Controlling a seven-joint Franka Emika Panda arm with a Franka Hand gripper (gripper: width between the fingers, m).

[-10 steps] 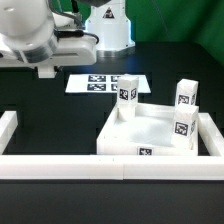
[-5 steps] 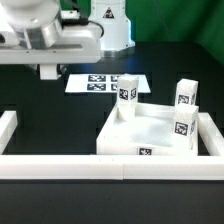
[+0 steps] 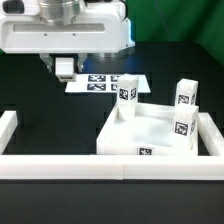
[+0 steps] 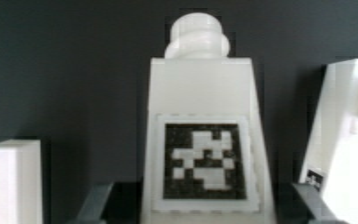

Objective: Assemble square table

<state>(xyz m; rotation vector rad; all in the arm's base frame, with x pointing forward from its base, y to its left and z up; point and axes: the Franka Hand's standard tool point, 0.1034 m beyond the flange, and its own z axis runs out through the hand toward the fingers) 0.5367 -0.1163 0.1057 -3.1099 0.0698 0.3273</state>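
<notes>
The white square tabletop point(image 3: 150, 137) lies at the exterior view's right, rim up, with three white tagged legs standing on it: one at its far left corner point(image 3: 127, 96) and two at its right side point(image 3: 186, 95) point(image 3: 184, 126). My gripper point(image 3: 64, 72) hangs above the table to the left of the marker board, shut on a fourth white leg point(image 3: 65, 68). In the wrist view this leg point(image 4: 202, 120) fills the middle between my gripper point(image 4: 202, 208) fingers, tag facing the camera, its rounded threaded end pointing away.
The marker board point(image 3: 105, 83) lies flat behind the tabletop. Long white border walls run along the front point(image 3: 100, 166), the left point(image 3: 8, 126) and the right point(image 3: 211, 132). The robot base point(image 3: 108, 25) stands at the back. White pieces show at the wrist view's sides point(image 4: 346, 120) point(image 4: 12, 182).
The arm has moved toward the exterior view's right with the leg in its gripper, from the far left to just beside the marker board. The tabletop and its legs have not moved.
</notes>
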